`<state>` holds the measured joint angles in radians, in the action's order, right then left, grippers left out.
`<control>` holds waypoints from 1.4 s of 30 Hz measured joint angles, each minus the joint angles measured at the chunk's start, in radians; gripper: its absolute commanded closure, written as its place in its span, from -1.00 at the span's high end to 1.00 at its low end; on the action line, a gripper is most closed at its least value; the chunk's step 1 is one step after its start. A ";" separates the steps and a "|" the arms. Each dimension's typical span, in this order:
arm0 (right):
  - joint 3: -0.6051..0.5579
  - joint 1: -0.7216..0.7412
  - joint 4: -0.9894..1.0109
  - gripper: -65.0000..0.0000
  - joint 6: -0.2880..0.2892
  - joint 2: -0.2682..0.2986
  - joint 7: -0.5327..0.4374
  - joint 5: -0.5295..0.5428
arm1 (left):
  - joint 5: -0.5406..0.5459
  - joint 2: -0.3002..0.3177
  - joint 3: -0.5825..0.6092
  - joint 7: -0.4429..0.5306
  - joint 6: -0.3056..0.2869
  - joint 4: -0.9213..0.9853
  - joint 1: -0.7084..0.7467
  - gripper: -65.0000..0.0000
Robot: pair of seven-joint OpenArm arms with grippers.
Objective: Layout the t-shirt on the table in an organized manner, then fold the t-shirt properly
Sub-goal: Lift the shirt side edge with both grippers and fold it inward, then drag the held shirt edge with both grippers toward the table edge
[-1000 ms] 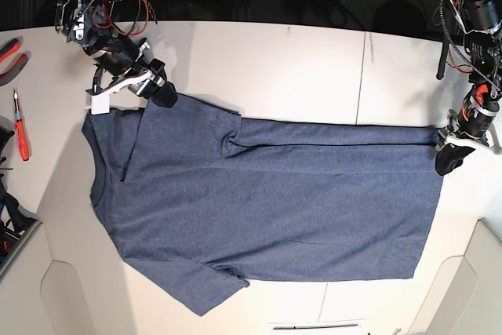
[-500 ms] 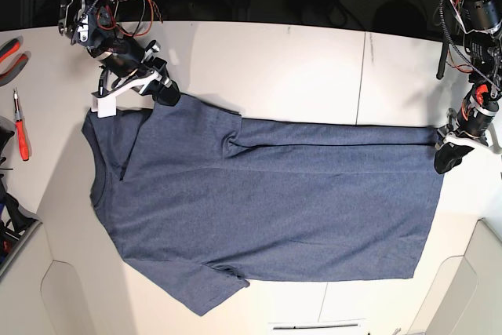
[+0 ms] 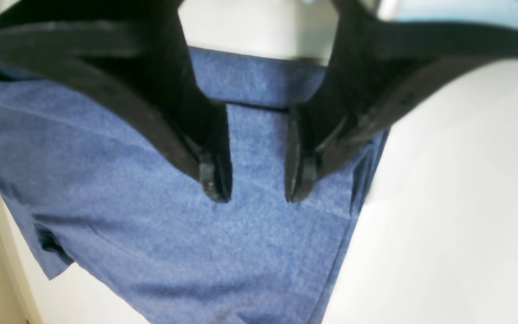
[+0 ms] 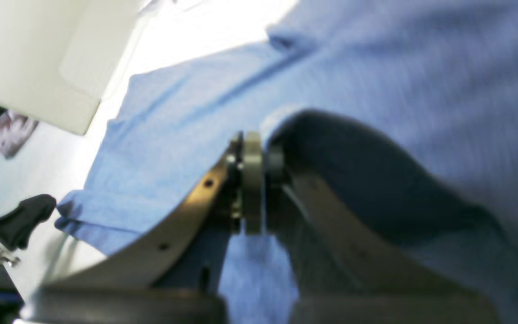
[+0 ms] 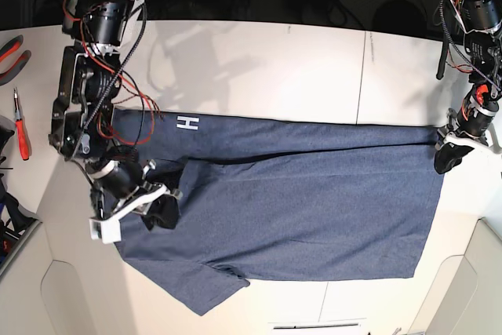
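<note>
The navy t-shirt [image 5: 314, 209] lies spread across the white table [image 5: 274, 68]. Its far left part is folded over toward the front, and a white letter H [image 5: 187, 123] shows on the turned-up side. My right gripper [image 5: 161, 211] is moving well above the shirt's left side, shut on a bunch of the fabric. In the right wrist view the right gripper [image 4: 252, 180] has its pads pressed together with cloth [image 4: 376, 67] draped over them. My left gripper [image 5: 449, 161] rests at the hem's far right corner. In its wrist view the left gripper [image 3: 257, 180] is open above the cloth [image 3: 241, 252].
Red-handled pliers [image 5: 9, 56] and a red screwdriver [image 5: 21, 127] lie at the table's left edge. A thin dark seam [image 5: 361, 76] crosses the tabletop. White panels stand at the front left [image 5: 70, 296] and front right [image 5: 471, 288] corners.
My right gripper has shut on the shirt's far left shoulder and carried it toward the front, folding that edge over and exposing the white H. The left arm has stayed put.
</note>
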<state>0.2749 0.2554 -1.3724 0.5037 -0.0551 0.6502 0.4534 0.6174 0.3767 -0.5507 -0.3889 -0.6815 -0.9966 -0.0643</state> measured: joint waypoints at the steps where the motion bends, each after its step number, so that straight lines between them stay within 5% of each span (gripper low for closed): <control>1: -0.023 0.017 0.003 -1.00 -0.001 0.000 -0.001 -0.008 | 0.000 0.000 0.000 0.000 0.000 0.000 0.000 -0.29; 4: -0.095 0.042 0.005 -0.27 -0.002 0.002 -0.003 -0.037 | 0.000 0.000 0.000 0.000 0.000 0.000 0.000 -0.29; 6: -0.134 0.047 0.005 -0.04 -0.002 0.002 -0.008 -0.076 | 0.000 0.000 0.000 0.000 0.000 0.000 0.000 -0.29; 14: -0.157 0.047 0.006 -0.09 -0.002 0.003 -0.042 -0.133 | 0.000 0.000 0.000 -0.007 0.000 0.000 0.000 -0.29; 16: -0.150 0.047 0.006 -0.43 -0.002 0.003 -0.040 -0.132 | 0.000 0.000 0.000 -0.007 0.000 0.000 0.000 -0.29; 18: -0.132 0.047 0.006 -1.00 -0.003 0.003 0.012 -0.130 | 0.001 0.000 0.000 -0.007 0.000 0.000 0.000 -0.29; 21: -0.078 0.043 0.005 -1.00 -0.014 0.002 0.085 -0.132 | 0.009 0.000 0.000 -0.007 0.000 0.000 0.000 -0.29; 28: 0.134 -0.032 0.002 -1.00 -0.018 0.003 0.081 -0.095 | 0.064 0.003 0.048 -0.007 0.001 0.000 -0.003 -0.31; 30: 0.177 -0.067 0.002 -1.00 -0.020 0.002 0.060 -0.100 | 0.046 0.003 0.105 -0.022 0.001 0.000 -0.011 -0.50; 32: 0.198 -0.101 0.003 -1.00 -0.020 0.002 0.042 -0.102 | -0.024 0.003 0.179 -0.029 0.001 0.000 -0.034 -0.96; 35: 0.199 -0.132 0.003 -1.00 -0.020 0.006 0.033 -0.130 | -0.099 0.000 0.269 -0.025 0.000 0.000 -0.079 -1.00; 42: 0.196 -0.153 0.003 -1.00 -0.018 0.074 0.016 -0.232 | -0.335 0.005 0.307 -0.023 0.248 -0.001 -0.102 -1.00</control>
<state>0.4709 0.1024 -1.3697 0.4862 0.0185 0.6659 0.2214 0.2821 0.3820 -0.2432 -0.4118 -0.4332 -0.9974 -0.1661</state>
